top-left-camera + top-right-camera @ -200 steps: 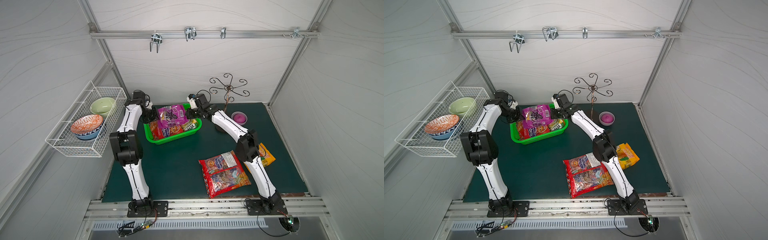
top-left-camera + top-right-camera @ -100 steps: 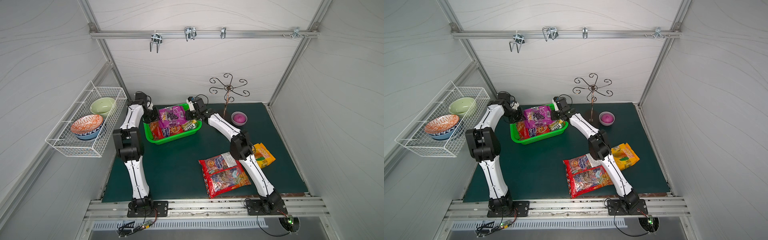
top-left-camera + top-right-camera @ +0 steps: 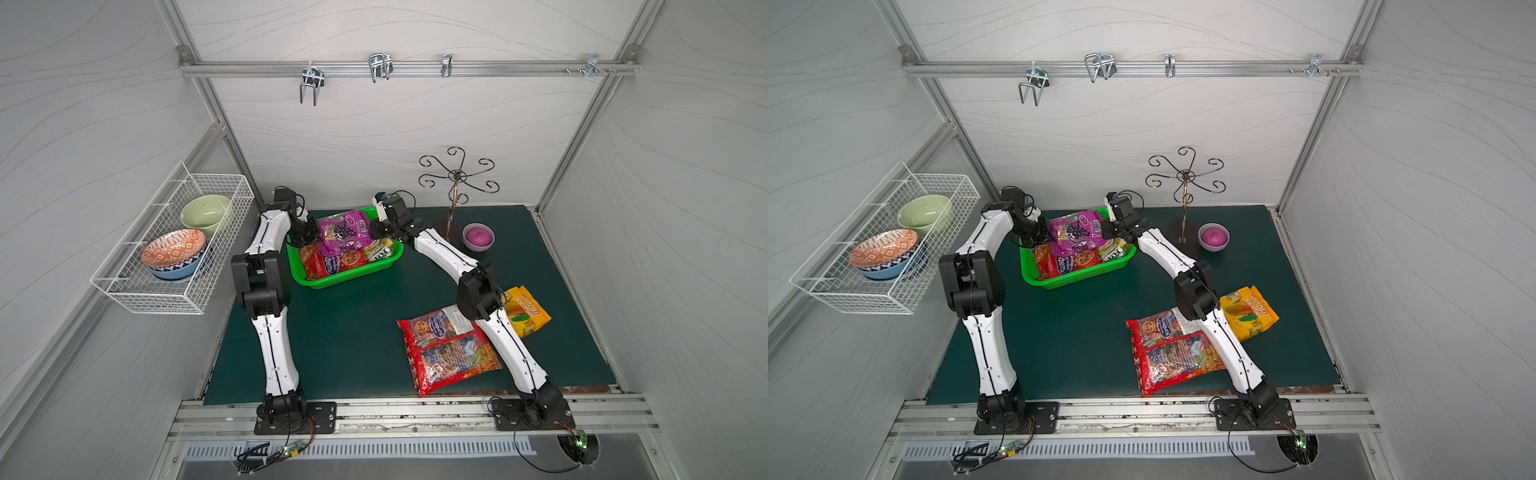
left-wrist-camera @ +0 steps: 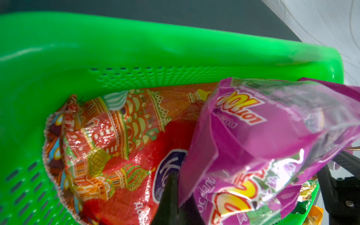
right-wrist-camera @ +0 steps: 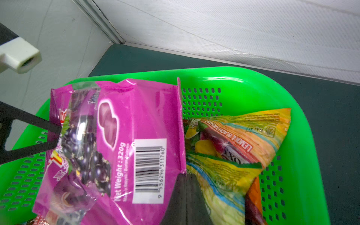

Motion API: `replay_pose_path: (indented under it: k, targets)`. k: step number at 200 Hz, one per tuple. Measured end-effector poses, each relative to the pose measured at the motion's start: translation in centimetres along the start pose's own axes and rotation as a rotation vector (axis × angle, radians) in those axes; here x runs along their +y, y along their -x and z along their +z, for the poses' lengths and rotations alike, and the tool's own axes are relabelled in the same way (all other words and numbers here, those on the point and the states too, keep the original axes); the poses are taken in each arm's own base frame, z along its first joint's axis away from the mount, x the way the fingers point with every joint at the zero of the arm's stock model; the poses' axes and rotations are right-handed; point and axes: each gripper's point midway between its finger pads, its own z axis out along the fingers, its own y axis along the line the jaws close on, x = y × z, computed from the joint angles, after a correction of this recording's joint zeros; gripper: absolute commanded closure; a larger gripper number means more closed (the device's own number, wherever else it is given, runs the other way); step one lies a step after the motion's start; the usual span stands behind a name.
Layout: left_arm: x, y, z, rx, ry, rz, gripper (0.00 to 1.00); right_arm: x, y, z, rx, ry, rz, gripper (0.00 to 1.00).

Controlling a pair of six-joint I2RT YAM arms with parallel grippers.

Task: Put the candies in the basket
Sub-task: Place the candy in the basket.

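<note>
1. Both top views: purple bag (image 3: 345,230) hangs stretched over the far half of the green basket (image 3: 348,283), far left on the counter (image 3: 353,332).
2. The left jaws are clenched on the bag's left edge and the right jaws on its right edge. Each wrist view shows its own pinch close up.
3. Left wrist view: red bag (image 4: 120,140) lies in the basket under the purple bag.
4. Right wrist view only: readable barcode, with FOX'S bag (image 5: 243,134) at the basket's right end.
5. Top views only: second red bag (image 3: 449,353) and yellow-orange bag (image 3: 525,309) lie near right on the counter, outside the basket.
</note>
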Motion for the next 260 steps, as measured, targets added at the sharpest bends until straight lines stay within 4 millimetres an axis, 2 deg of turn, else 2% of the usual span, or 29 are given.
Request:
replay_pose_path:
  k: [65, 119, 146, 166, 179, 199, 219, 260]
  targets:
    - [-0.3, 0.9, 0.1, -0.027, -0.010, -0.017, 1.00, -0.1, 0.3, 0.0, -0.015, -0.011, -0.007, 1.00]
    - [-0.1, 1.2, 0.9, -0.028, -0.014, -0.025, 1.00, -0.1, 0.5, 0.1, -0.026, -0.008, -0.008, 1.00]
    - [-0.1, 1.4, 0.8, -0.036, -0.010, -0.024, 0.92, -0.2, 0.7, 0.1, -0.033, -0.009, -0.007, 0.80]
    - [0.3, 2.0, 0.7, -0.060, 0.009, -0.022, 0.87, -0.9, 0.9, 0.0, -0.039, -0.021, 0.002, 0.67]
    - [0.7, 2.4, 0.6, -0.076, 0.022, -0.025, 0.82, -1.7, 1.2, -0.1, -0.043, -0.033, 0.008, 0.66]
    - [1.0, 3.2, -0.2, -0.114, 0.035, -0.028, 0.75, -2.4, 1.5, -0.7, -0.042, -0.047, 0.013, 0.65]
    - [0.8, 3.8, -1.8, -0.157, 0.041, -0.025, 0.67, -2.6, 2.2, -2.0, -0.041, -0.055, 0.009, 0.63]
    - [-0.6, 3.9, -6.3, -0.234, 0.028, -0.008, 0.63, -1.2, 5.1, -6.8, -0.068, -0.049, -0.011, 0.53]
